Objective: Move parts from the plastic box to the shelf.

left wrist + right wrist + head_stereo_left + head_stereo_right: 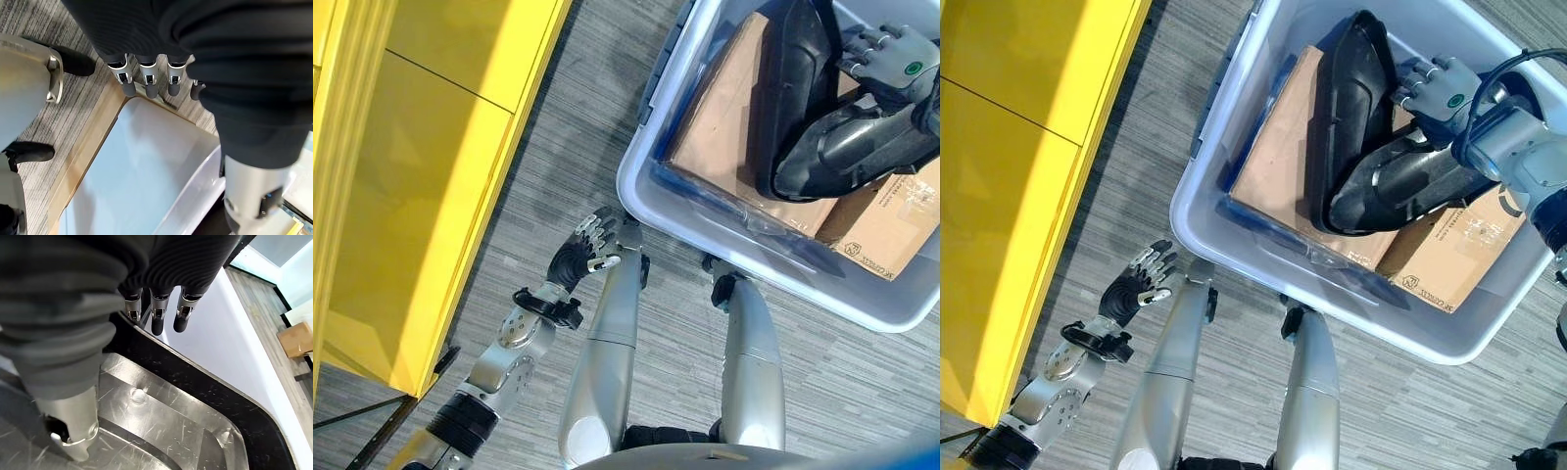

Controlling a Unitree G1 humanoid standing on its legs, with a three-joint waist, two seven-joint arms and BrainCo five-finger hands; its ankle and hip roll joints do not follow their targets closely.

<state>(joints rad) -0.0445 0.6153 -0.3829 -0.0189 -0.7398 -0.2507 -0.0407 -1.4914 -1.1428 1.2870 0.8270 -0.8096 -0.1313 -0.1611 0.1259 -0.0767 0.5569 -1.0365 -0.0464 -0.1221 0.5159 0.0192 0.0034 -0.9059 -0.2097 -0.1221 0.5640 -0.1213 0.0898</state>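
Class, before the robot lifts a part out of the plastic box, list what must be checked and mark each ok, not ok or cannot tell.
1. Right hand over the black part: ok.
2. Right hand's fingers closed round that part: not ok, they look straight.
3. Part still in the plastic box, leaning on cardboard boxes: ok.
4. Left hand free, open outside the box: ok.
5. Yellow shelf has room: cannot tell.

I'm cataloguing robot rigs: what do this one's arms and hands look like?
Both arms are silver-grey with rounded joints. The left hand and right hand have dark ribbed covers and silver fingers with dark tips. The right hand's back carries a small green round mark.
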